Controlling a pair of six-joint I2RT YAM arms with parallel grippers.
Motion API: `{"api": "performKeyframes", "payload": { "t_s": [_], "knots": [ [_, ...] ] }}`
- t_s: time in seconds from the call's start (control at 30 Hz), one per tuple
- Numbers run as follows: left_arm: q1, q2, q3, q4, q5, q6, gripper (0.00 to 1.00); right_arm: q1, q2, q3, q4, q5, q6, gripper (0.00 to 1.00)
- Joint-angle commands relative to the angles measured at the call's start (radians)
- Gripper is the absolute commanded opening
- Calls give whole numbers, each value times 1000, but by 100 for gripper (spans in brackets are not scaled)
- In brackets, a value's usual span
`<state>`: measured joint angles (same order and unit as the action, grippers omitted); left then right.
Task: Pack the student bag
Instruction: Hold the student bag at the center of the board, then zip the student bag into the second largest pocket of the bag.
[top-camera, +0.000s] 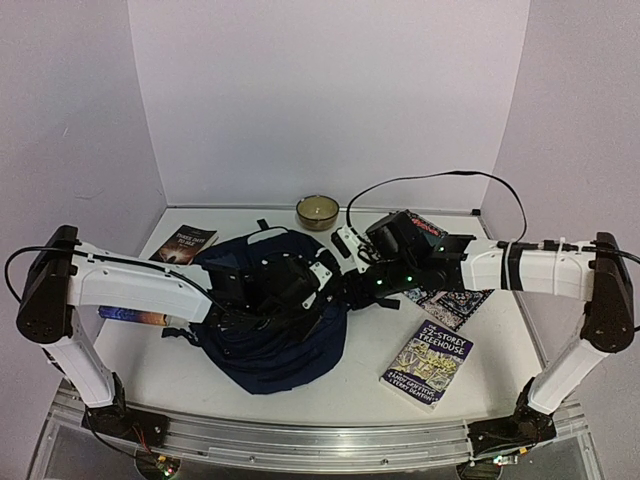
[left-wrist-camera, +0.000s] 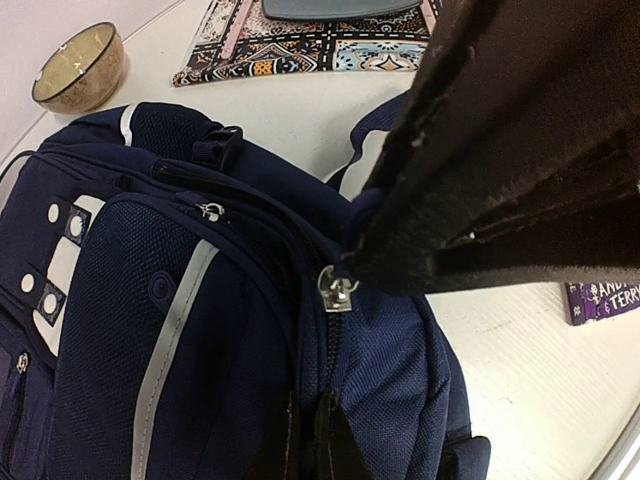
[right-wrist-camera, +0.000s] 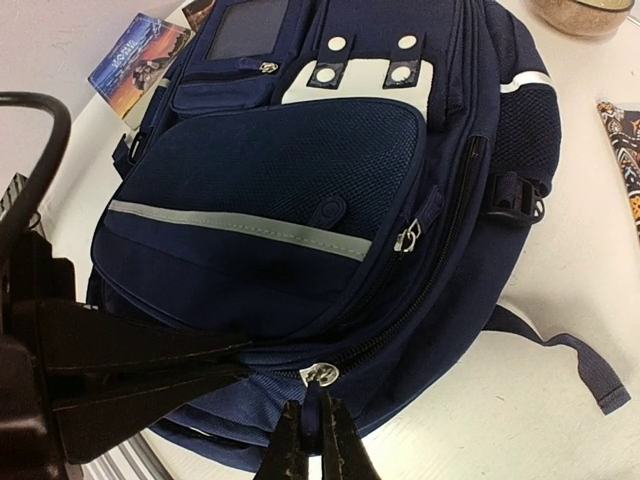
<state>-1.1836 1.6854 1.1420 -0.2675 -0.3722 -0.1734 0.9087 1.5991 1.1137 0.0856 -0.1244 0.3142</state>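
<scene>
The student bag (top-camera: 268, 335), navy with a grey stripe, lies face up in the middle of the table. My right gripper (top-camera: 347, 292) is at its right edge, shut on the navy pull tab of the main zipper's silver slider (right-wrist-camera: 322, 375); its own view shows the gripper (right-wrist-camera: 320, 450) closed on the tab. My left gripper (top-camera: 320, 297) meets it from the left, shut on a fold of bag fabric beside the zipper line; its own view shows this gripper (left-wrist-camera: 310, 440) closed on the fold. The slider also shows in the left wrist view (left-wrist-camera: 337, 290).
A bowl (top-camera: 317, 211) stands behind the bag. A dark book (top-camera: 183, 243) lies back left and another book (top-camera: 130, 316) lies under the left arm. A patterned placemat (top-camera: 452, 302) and a purple Treehouse book (top-camera: 428, 363) lie to the right.
</scene>
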Motion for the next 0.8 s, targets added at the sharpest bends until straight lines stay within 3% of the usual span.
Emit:
{"api": "performKeyframes", "payload": {
  "t_s": [0.0, 0.37, 0.77],
  "knots": [
    [8, -81, -55, 0, -16, -1, 0, -42, -72, 17, 61, 20, -8, 0],
    [7, -281, -188, -11, 25, -40, 0, -262, 41, 27, 59, -52, -61, 0],
    [6, -403, -190, 12, 238, -11, 0, -326, 346, 225, 71, -109, -80, 0]
  ]
}}
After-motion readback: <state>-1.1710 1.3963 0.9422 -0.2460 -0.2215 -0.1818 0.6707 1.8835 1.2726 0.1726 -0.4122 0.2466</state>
